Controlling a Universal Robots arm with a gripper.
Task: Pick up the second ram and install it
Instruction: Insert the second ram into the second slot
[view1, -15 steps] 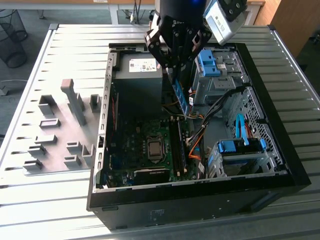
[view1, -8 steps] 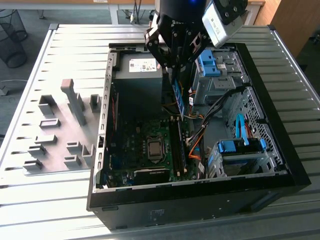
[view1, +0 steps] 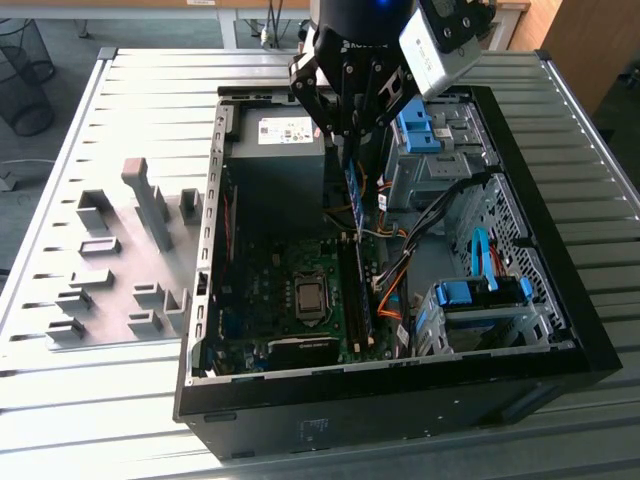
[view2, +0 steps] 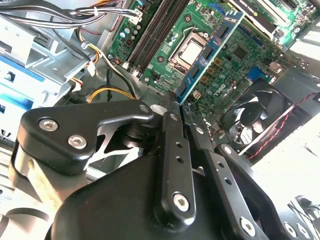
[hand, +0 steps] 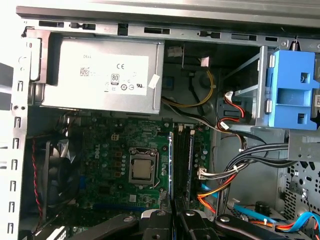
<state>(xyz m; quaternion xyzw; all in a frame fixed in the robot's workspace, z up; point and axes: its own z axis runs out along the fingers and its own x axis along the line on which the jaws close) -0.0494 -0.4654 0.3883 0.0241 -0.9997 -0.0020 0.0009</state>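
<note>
Blue-green second ram (view2: 209, 50), clamped edge-on between the closed fingers of my tool (view2: 177, 107), hangs above the motherboard (hand: 125, 145) inside the open computer case (view1: 590, 340). I see it poised over the memory slots (hand: 182, 165), beside the processor socket (hand: 141, 165). Grey holder blocks (view1: 120, 270) sit on the worktop (view1: 120, 400).

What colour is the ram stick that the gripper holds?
Blue-green, with dark chips. The second ram shows best in the second wrist view, clamped by the gripper.
</note>
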